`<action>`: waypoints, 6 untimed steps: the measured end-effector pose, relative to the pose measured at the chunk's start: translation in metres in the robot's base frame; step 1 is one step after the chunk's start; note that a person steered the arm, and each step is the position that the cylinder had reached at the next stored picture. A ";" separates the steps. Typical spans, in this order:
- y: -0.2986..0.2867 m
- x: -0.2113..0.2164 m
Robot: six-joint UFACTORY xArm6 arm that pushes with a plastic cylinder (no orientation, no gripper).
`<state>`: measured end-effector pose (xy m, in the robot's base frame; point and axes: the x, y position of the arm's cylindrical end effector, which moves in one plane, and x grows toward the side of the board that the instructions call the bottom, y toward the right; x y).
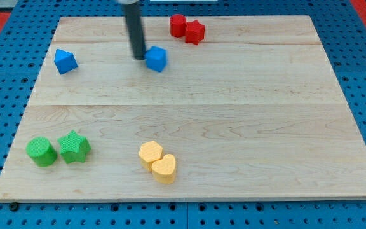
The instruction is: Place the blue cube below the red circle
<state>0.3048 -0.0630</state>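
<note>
The blue cube (pixel 157 58) lies near the view's top, left of centre. My tip (pixel 139 57) rests right beside its left face, touching or nearly so. The red circle (pixel 178 25) sits at the top edge of the board, up and to the right of the cube. A red star (pixel 195 32) touches the circle's right side.
A second blue block (pixel 65 61), angular in shape, lies at the upper left. A green circle (pixel 41 151) and a green star (pixel 74 147) sit at the lower left. Two yellow blocks, one hexagonal (pixel 150 153) and one heart (pixel 164 168), lie at the bottom centre. The wooden board (pixel 234 127) has blue pegboard around it.
</note>
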 end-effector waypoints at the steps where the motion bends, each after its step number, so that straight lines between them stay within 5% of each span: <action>1: -0.008 0.026; 2: 0.024 0.053; 4: 0.054 0.007; 5: 0.044 0.065; 6: -0.096 0.065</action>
